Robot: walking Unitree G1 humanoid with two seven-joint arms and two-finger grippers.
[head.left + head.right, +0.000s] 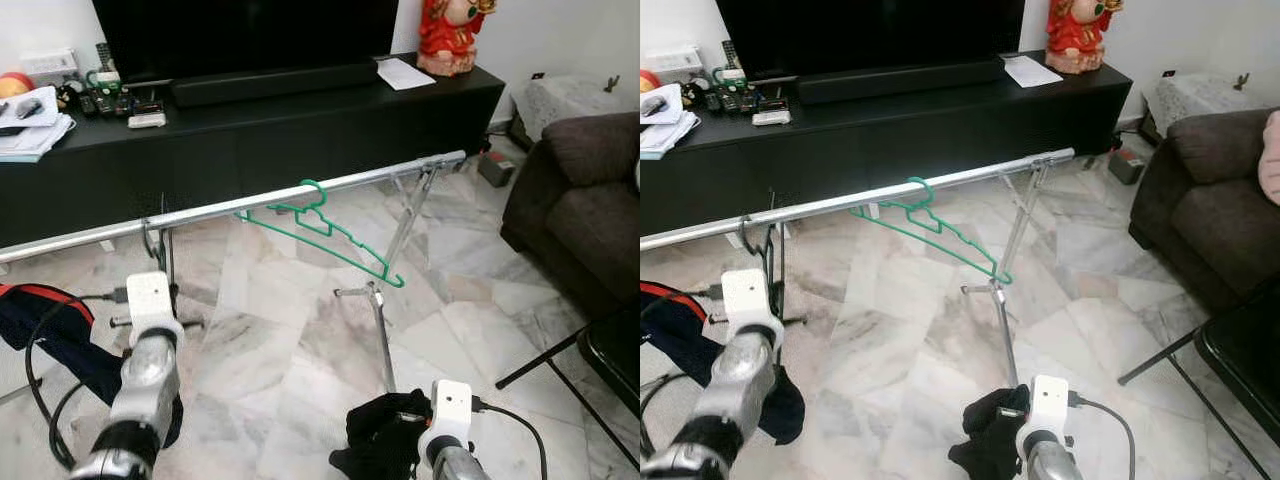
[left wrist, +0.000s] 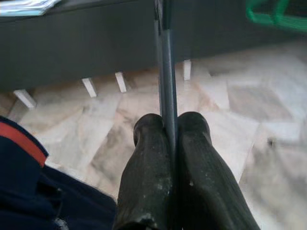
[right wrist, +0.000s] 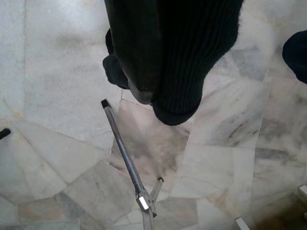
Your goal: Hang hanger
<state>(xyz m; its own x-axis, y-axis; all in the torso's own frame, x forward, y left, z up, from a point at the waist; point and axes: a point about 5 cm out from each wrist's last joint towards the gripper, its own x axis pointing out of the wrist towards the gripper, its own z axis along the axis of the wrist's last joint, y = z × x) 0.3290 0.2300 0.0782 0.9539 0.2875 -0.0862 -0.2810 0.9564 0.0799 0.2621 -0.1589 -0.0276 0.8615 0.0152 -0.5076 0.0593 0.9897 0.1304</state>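
Green hanger [image 1: 322,232] hooked on rail [image 1: 230,206]; left hand [image 2: 173,139] closed on a dark hanger; right hand [image 3: 160,91] clamps dark cloth [image 3: 192,52]; risk: either arm bumping the rail could slide the hanger off.

The rail [image 1: 300,195] runs off the picture's left edge. The right gripper [image 3: 158,103] fingers are wrapped in black cloth [image 1: 385,435], their spacing unreadable.
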